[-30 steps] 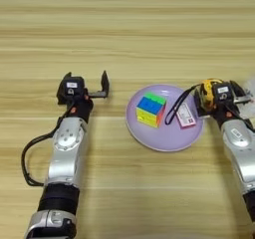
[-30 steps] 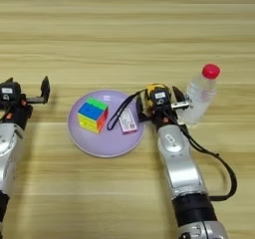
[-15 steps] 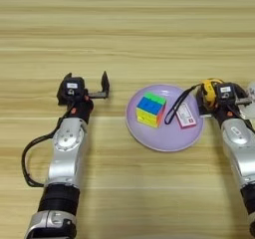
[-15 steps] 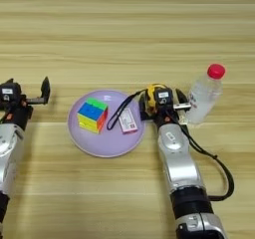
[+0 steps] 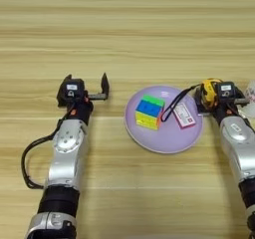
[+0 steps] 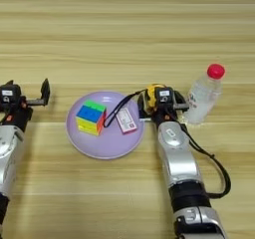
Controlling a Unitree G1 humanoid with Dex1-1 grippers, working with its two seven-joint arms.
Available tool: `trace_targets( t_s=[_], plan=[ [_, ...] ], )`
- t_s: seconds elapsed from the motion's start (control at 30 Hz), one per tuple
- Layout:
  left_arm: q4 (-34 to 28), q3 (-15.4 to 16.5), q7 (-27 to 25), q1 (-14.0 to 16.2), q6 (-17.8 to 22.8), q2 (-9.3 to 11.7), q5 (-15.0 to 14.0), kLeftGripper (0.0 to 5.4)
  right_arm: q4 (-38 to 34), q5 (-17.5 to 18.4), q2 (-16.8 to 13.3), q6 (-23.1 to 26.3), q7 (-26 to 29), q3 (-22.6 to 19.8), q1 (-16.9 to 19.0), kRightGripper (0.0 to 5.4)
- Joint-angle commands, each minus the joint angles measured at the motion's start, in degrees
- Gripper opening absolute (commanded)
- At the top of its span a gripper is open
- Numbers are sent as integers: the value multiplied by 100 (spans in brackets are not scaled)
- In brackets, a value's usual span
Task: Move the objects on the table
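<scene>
Right gripper (image 6: 158,102) boxed in: tape measure (image 6: 151,94) at its jaws, bottle (image 6: 203,94) just right, plate (image 6: 106,146) with cube (image 6: 91,117) left. Left gripper (image 5: 85,89) open, bare table (image 5: 124,34) ahead of jaws.

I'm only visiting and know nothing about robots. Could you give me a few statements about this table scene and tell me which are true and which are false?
1. The puzzle cube lies on the lilac plate. True.
2. The bottle has a blue cap. False: the cap is red.
3. The left gripper holds the cube. False: it is open and empty, left of the plate.
4. The tape measure sits at the plate's right edge, by the right gripper. True.
5. The bottle lies on its side on the table. False: it stands upright, right of the right gripper.
</scene>
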Motion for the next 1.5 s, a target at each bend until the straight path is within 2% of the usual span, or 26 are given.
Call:
trace_targets(
  t_s=[0.03,0.27,0.77,1.5],
  plan=[
    [-55,-18,-2,41,14,-2,-1,540,180,27,40,114,28,1,-12,483],
    [-56,-15,0,48,15,-4,-5,540,204,37,44,116,12,-27,-22,416],
    [-39,-12,0,57,-2,-8,-7,540,35,71,48,101,7,-35,22,415],
    [25,-5,29,18,-34,-27,2,540,-590,96,14,84,131,-28,230,415]
  ],
)
